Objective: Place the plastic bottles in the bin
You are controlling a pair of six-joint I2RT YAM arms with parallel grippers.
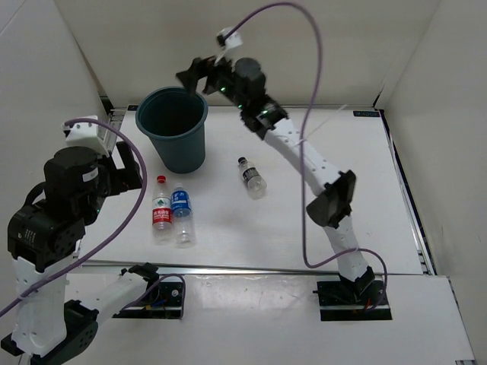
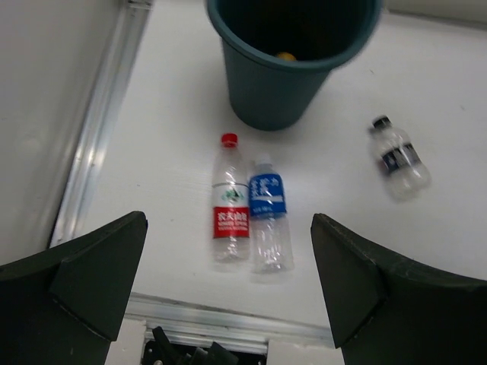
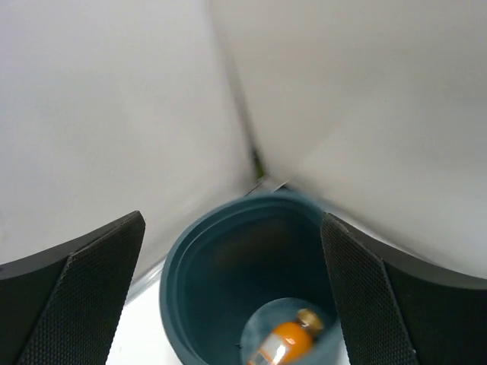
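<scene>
Plastic bottles: four counted. One orange bottle (image 3: pixel 283 344) lies at the bottom of the single bin (image 1: pixel 183 152), directly beneath the right pincer (image 3: pixel 232 220), which is spread wide and empty. Three lie on the counter (image 1: pixel 228 236) below the left pincer (image 2: pixel 228 220), also wide and empty. The red-labelled bottle (image 1: pixel 161 211) and blue-labelled bottle (image 1: pixel 183 217) touch side by side. The clear black-capped bottle (image 1: pixel 252 178) lies apart, to its right.
</scene>
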